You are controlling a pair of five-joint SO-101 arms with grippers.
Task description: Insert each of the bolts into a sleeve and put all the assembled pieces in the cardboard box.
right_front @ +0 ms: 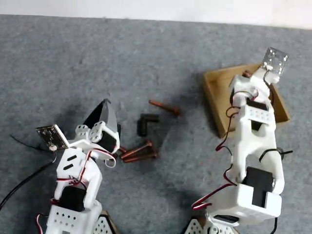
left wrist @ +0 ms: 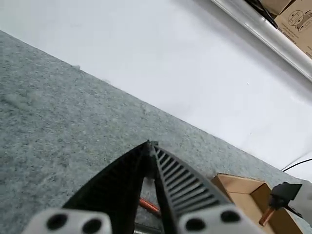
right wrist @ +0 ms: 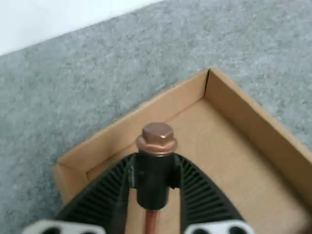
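- Grey felt mat (right_front: 73,63) covers the table, with the cardboard box (right_front: 213,92) off on the right arm's side.
- right gripper (right wrist: 155,165) is pinching a black sleeve (right wrist: 153,183) with a bolt (right wrist: 157,138) in it, right over the box.
- left gripper (left wrist: 151,145) has its tips pressed together, near two loose bolts (right_front: 140,152).
- third bolt (right_front: 164,107) and two spare sleeves (right_front: 145,123) lie between the arms.

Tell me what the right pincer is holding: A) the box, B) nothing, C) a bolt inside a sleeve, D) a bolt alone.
C: the right pincer is shut on a black sleeve with a copper bolt poking through it, above the box.
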